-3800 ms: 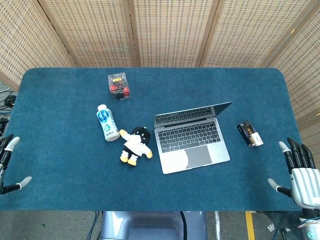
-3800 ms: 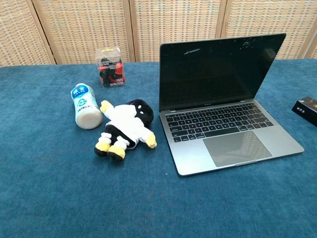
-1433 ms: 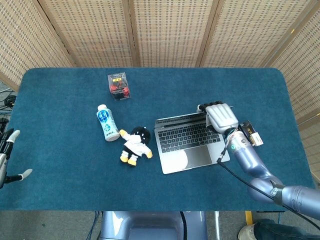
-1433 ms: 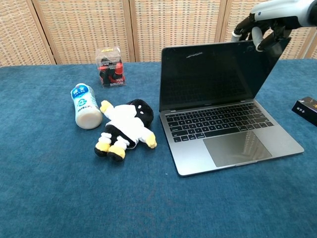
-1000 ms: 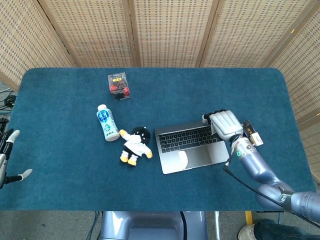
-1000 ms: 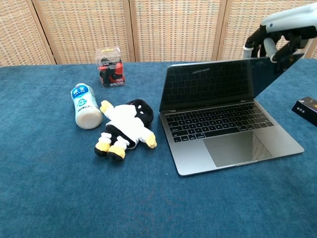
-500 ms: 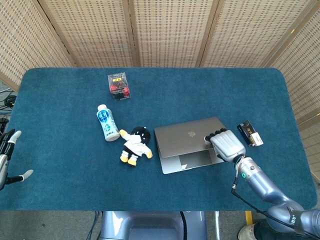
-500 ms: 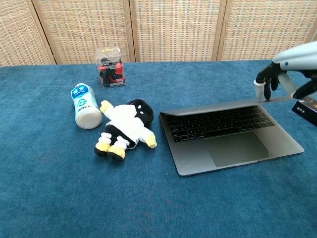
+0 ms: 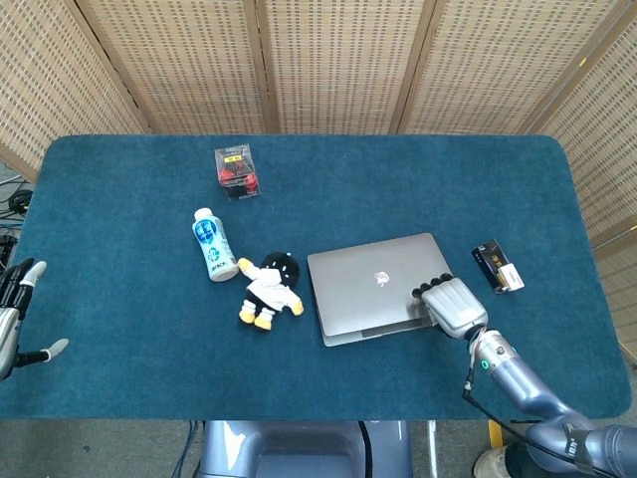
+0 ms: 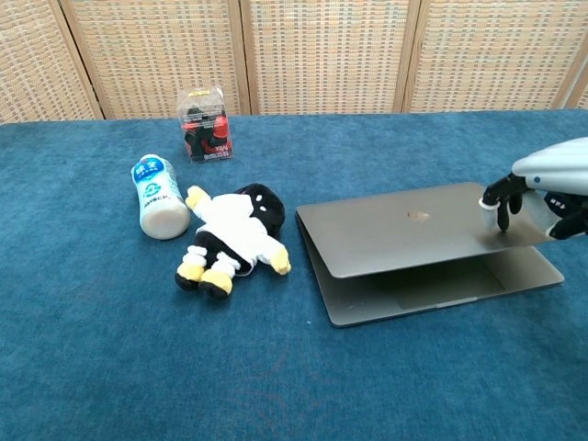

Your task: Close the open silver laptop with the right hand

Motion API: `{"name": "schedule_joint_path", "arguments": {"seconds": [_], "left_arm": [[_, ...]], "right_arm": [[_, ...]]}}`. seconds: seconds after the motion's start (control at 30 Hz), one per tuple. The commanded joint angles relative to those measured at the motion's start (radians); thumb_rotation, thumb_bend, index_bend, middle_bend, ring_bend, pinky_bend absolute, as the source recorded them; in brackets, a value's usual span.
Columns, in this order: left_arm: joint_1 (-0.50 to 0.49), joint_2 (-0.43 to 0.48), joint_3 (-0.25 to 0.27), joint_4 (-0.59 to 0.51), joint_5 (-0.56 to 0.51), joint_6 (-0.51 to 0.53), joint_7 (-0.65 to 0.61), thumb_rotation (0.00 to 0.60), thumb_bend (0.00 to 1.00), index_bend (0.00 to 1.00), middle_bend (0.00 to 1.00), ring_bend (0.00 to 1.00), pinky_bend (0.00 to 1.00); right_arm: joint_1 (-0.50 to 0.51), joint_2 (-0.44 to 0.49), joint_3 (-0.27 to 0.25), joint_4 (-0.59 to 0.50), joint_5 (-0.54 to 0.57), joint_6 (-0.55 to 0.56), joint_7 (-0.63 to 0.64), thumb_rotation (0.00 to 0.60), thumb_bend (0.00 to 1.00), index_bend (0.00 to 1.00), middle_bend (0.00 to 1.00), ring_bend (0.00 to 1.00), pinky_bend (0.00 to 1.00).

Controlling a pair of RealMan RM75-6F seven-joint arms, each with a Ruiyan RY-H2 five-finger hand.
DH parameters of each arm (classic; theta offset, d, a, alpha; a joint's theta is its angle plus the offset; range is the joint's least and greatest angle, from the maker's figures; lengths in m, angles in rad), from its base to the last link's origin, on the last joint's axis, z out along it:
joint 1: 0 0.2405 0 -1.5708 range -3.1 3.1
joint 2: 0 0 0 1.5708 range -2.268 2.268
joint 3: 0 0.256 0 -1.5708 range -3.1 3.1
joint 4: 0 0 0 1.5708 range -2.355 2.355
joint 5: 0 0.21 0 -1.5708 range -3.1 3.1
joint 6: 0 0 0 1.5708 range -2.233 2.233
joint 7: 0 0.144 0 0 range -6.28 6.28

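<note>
Laptop (image 9: 373,281) lid nearly shut, right hand (image 9: 453,307) fingers (image 10: 503,219) pressing it, grasping nothing, logo visible.

Wide bare blue felt desk (image 9: 119,299) along front edge and across far right corner; room to pass there.
Silver laptop (image 9: 373,289) mid-desk, lid nearly down, narrow gap at front; right hand (image 9: 453,307) rests on lid's right front corner.
Small black box (image 9: 497,266) near laptop's right side, narrow lane between.
Black-and-white plush doll (image 9: 269,289) just left of laptop, white bottle (image 9: 213,245) lying beside it.
Clear box with red-black contents (image 9: 237,170) farther back, well apart.
Left hand (image 9: 12,319) over desk's left edge.
</note>
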Motion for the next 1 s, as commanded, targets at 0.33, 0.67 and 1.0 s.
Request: {"name": "schedule_joint_path", "arguments": {"seconds": [0.33,0.67,1.0], "left_arm": [[-0.001,-0.003,0.000,0.000,-0.003,-0.001,0.007,0.600,0.00,0.00,0.00,0.00,0.00],[-0.003,-0.005,-0.001,0.000,-0.008,-0.004,0.009,0.600,0.00,0.00,0.00,0.00,0.00],[-0.003,-0.005,0.000,0.000,-0.008,-0.004,0.011,0.600,0.00,0.00,0.00,0.00,0.00]], "right_arm": [[-0.023,-0.074,-0.009,0.060,-0.013,0.004,-0.021,0.600,1.00,0.35,0.38,0.32,0.25],[-0.033,-0.128,-0.007,0.102,0.005,0.002,-0.044,0.600,1.00,0.35,0.38,0.32,0.25],[-0.038,-0.148,0.000,0.119,0.023,-0.012,-0.039,0.600,1.00,0.35,0.38,0.32,0.25]]}}
